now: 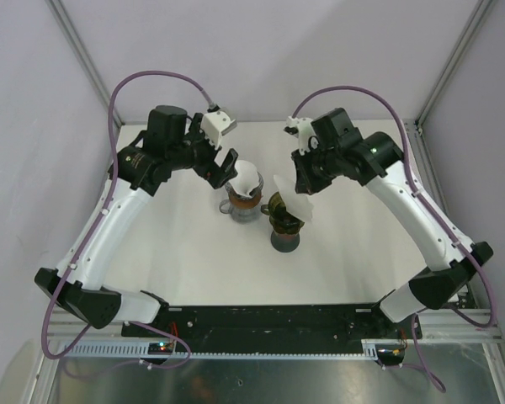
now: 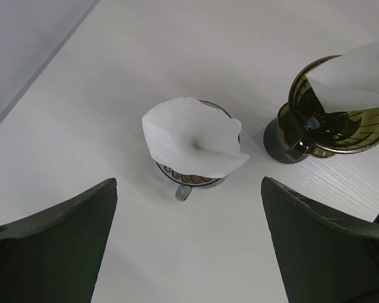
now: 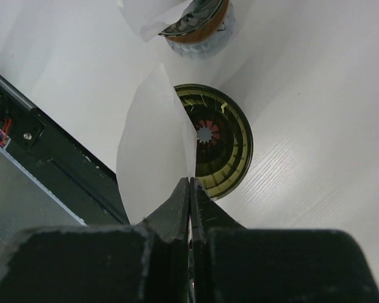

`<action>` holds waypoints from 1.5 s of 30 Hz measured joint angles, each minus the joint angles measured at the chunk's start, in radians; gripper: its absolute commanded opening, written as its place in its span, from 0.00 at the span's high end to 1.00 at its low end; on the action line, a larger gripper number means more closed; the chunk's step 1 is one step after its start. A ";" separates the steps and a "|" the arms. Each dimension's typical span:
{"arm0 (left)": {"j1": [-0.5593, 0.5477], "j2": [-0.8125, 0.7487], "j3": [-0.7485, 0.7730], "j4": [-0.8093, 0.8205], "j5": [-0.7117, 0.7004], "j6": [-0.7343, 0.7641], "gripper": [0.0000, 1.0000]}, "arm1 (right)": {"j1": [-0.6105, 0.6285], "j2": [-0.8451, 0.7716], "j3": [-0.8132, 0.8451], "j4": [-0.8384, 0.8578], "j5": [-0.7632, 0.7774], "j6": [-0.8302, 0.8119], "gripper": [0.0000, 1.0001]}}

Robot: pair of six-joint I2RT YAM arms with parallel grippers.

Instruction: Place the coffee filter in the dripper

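An olive-green dripper (image 1: 284, 225) stands mid-table; it also shows in the right wrist view (image 3: 226, 144) and the left wrist view (image 2: 341, 123). My right gripper (image 1: 303, 183) (image 3: 189, 184) is shut on a white folded coffee filter (image 1: 293, 199) (image 3: 153, 148) and holds it edge-on over the right part of that dripper's rim. The filter's tip shows in the left wrist view (image 2: 360, 74) over the dripper's mouth. My left gripper (image 1: 226, 168) (image 2: 189, 243) is open and empty, just left of a second dripper.
The second dripper, clear glass with a brown rim (image 1: 242, 204) (image 2: 189, 177), stands left of the olive one with another white filter (image 1: 246, 180) (image 2: 192, 137) lying crumpled in its top. The black base rail (image 3: 63, 170) runs along the table's near edge.
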 measured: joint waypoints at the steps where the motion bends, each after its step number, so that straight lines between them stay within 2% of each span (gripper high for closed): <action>1: 0.000 0.000 -0.002 0.000 0.000 0.000 0.00 | 0.002 0.012 0.000 -0.002 0.000 0.000 1.00; 18: -0.007 0.003 -0.022 0.000 0.026 0.000 0.01 | 0.027 0.150 0.006 0.007 -0.008 -0.008 1.00; 30: -0.139 0.101 -0.022 0.000 0.037 -0.009 0.03 | 0.027 0.151 -0.029 0.060 0.002 -0.008 1.00; 36: -0.157 0.112 -0.022 0.000 0.041 -0.009 0.04 | 0.027 0.148 -0.085 0.101 0.002 -0.008 1.00; 38: -0.158 0.112 -0.022 0.000 0.041 -0.009 0.04 | 0.027 0.145 -0.091 0.111 0.003 -0.008 0.94; 41: -0.159 0.113 -0.022 0.000 0.042 -0.008 0.04 | 0.027 0.133 -0.093 0.122 0.011 -0.006 0.77; 45: -0.159 0.113 -0.022 0.000 0.042 -0.008 0.03 | 0.025 0.101 -0.093 0.146 0.021 -0.009 0.62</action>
